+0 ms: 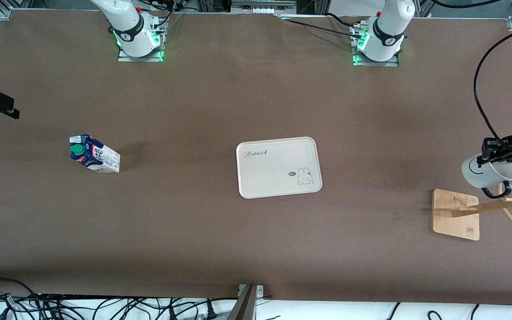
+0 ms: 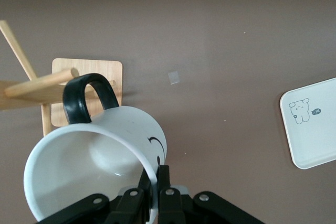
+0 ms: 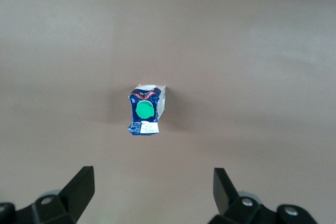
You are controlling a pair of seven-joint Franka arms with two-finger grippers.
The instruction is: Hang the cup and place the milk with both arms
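I see my left gripper (image 2: 152,195) pinching the glossy white cup (image 2: 94,161) by its rim above the wooden rack (image 1: 460,213), while my right gripper (image 3: 152,190) hangs spread wide over the upright milk (image 3: 145,110).

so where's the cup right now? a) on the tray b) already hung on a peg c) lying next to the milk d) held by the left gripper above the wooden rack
d: the left gripper is shut on the cup by its rim, holding it above the wooden rack, its handle not yet on a peg.
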